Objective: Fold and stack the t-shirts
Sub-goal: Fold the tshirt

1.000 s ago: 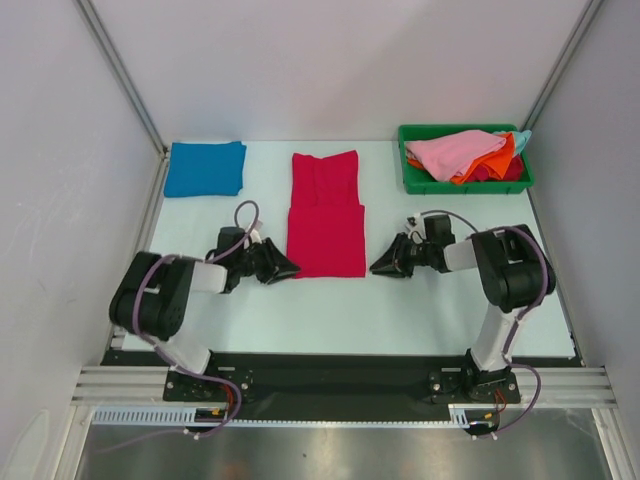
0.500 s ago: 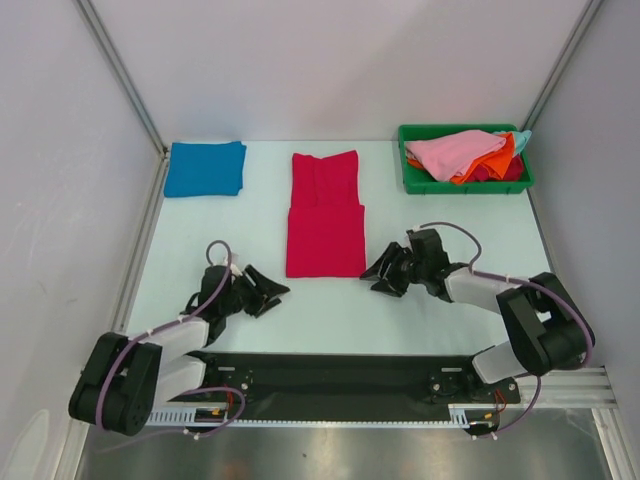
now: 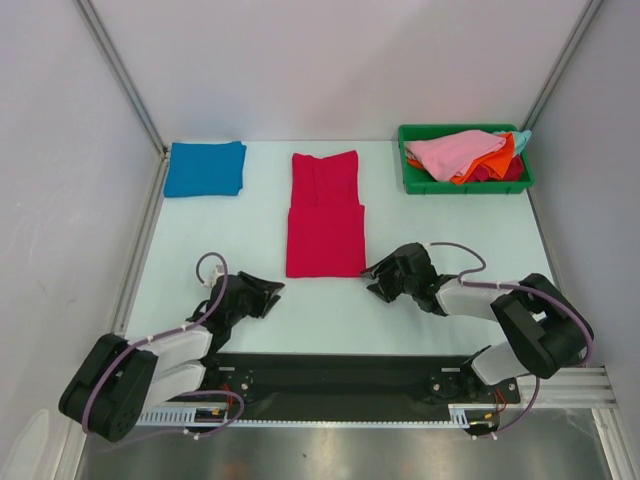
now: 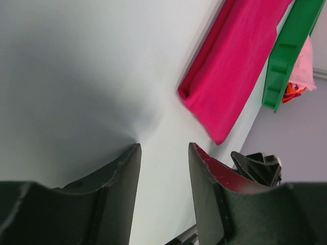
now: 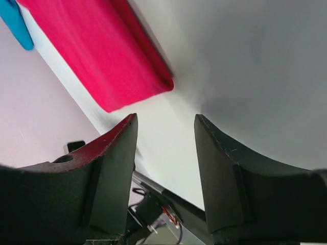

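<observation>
— Overhead, the crimson t-shirt lies folded mid-way up the table, at twelve o'clock. There's a blue t-shirt at ten, and at two a bin of loose t-shirts.
— The wrist views show the jaws. The left gripper and right gripper are both part-open and empty, just short of the crimson shirt's near corners.

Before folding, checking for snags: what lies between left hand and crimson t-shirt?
Bare table only, from left hand to crimson t-shirt; left wrist view shows it.

No legible text or labels
</observation>
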Available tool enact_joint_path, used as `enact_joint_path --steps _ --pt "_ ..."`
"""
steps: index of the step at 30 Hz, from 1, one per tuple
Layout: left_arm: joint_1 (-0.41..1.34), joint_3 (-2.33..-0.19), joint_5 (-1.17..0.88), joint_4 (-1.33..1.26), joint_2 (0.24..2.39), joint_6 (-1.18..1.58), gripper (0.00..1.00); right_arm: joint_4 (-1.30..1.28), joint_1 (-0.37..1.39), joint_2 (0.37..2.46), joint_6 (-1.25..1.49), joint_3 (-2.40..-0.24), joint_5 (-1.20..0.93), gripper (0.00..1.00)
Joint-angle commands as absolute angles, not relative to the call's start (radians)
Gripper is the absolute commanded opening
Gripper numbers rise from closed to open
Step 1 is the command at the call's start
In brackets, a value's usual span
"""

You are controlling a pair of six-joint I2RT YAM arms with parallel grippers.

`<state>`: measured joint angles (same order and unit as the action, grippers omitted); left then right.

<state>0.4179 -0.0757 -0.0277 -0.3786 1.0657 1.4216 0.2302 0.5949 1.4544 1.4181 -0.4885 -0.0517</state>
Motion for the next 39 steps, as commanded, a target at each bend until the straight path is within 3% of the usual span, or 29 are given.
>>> enact_joint_path --steps 1,8,13,20,27,35,39 --pt "0.426 -0.104 0.045 -0.394 1.126 1.459 0.49 0.253 0.600 1.451 1.488 -0.483 0.046 0.53" --pt "0.426 -0.176 0.035 -0.436 1.250 1.419 0.48 0.301 0.600 1.537 1.500 -0.494 0.012 0.52" --pt "0.426 -0.241 0.008 -0.420 1.334 1.453 0.38 0.339 0.600 1.578 1.528 -0.505 0.012 0.51" --pt "0.426 -0.281 0.008 -0.373 1.384 1.468 0.44 0.282 0.594 1.612 1.517 -0.569 0.012 0.44" --pt "0.426 -0.307 0.006 -0.334 1.420 1.483 0.44 0.259 0.600 1.640 1.543 -0.578 -0.017 0.43" --pt "0.426 -0.341 0.011 -0.307 1.454 1.486 0.37 0.215 0.580 1.632 1.552 -0.583 0.000 0.41" --pt "0.426 -0.350 0.008 -0.324 1.473 1.485 0.28 0.222 0.566 1.649 1.551 -0.592 -0.008 0.39"
